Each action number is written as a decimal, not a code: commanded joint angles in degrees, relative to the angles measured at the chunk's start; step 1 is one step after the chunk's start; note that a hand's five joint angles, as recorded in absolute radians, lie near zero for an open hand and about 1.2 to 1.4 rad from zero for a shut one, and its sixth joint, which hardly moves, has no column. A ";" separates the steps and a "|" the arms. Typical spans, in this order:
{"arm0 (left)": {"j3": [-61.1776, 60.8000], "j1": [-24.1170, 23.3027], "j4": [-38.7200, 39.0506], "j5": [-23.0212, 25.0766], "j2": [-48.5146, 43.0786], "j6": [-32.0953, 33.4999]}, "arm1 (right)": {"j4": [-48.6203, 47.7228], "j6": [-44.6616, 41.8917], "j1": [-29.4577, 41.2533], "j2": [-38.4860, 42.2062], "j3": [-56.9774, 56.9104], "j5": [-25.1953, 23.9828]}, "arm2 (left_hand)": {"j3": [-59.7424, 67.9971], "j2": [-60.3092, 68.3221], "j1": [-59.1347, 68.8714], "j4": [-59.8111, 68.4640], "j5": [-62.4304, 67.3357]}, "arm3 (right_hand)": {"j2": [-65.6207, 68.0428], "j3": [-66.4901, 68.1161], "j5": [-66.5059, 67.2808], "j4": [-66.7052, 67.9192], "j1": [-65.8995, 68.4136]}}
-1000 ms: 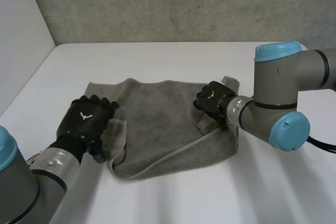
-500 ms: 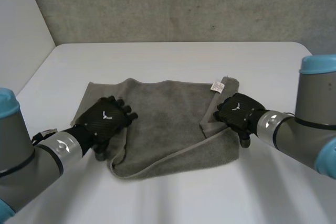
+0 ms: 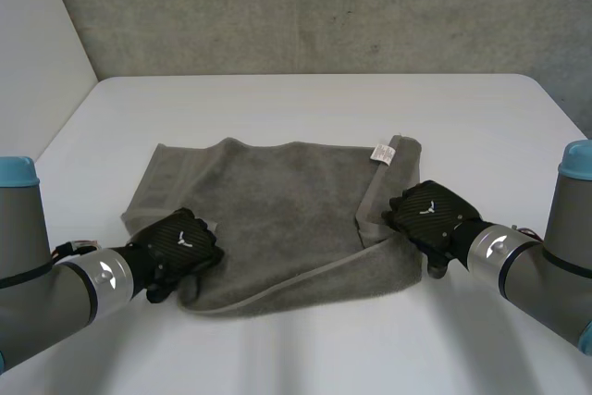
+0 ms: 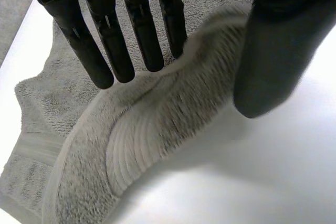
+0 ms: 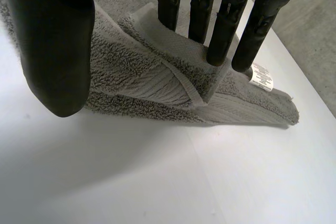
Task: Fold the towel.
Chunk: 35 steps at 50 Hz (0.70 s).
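The left hand lies low on the near-left corner of the grey towel. Its fingers are straight on the pile and the thumb is wide of them, over bare table just off the edge. A ridge of cloth runs up between them, straddled but not pinched. The right hand sits likewise at the near-right corner: straight fingers touch down on a turned-over flap, the thumb stands apart on the near side of the thick edge, and nothing is closed on the cloth.

The step looks like taking both near corners to fold them toward the far edge. To do it well, each thumb should slide under the edge before the fingers close, so the grip takes the corner itself, not a pucker of pile. On the right the cloth is doubled, so the grip must catch every layer or the flap will slip loose in the lift. Both corners ought to rise together and level, then land square on the far hem.

The towel lies spread but rumpled in the middle of the white table, its right edge lapped inward and a white label near the far-right corner. What hinders is its own disorder: that flap and the bunched left corner. A grey concrete wall stands behind the table, well apart
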 commanded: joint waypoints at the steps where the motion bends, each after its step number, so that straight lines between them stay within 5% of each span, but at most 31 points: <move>1: -1.22 0.03 -0.03 0.01 0.86 -0.42 | 0.07 2.06 -0.15 0.03 -0.47 -0.33 | -2.56 -2.65 -2.66 -3.02 -12.26 | 1.13 1.18 1.91 1.47 1.40; 13: -6.93 4.86 0.85 0.28 6.49 -0.69 | 0.34 1.27 -2.17 -3.05 1.37 -4.36 | -2.05 -2.15 -2.15 -2.51 -11.75 | 7.84 7.89 8.62 8.18 8.11; 21: -9.92 7.23 4.10 0.19 9.04 -2.09 | 0.51 1.18 -4.01 -3.40 1.11 -5.95 | 11.24 11.14 11.14 10.78 1.54 | 11.23 11.28 12.01 11.56 11.49; 28: -12.20 7.32 7.61 0.19 10.27 -7.62 | 0.60 1.79 -5.16 -7.52 1.11 -5.69 | 28.00 27.91 27.90 27.55 18.30 | 5.69 5.74 6.47 6.03 5.95; 35: -13.53 6.97 12.98 0.19 10.53 -14.93 | 1.91 1.88 -4.73 -8.76 3.39 -6.38 | 28.04 27.94 27.94 27.58 18.34 | 0.47 0.52 1.25 0.81 0.73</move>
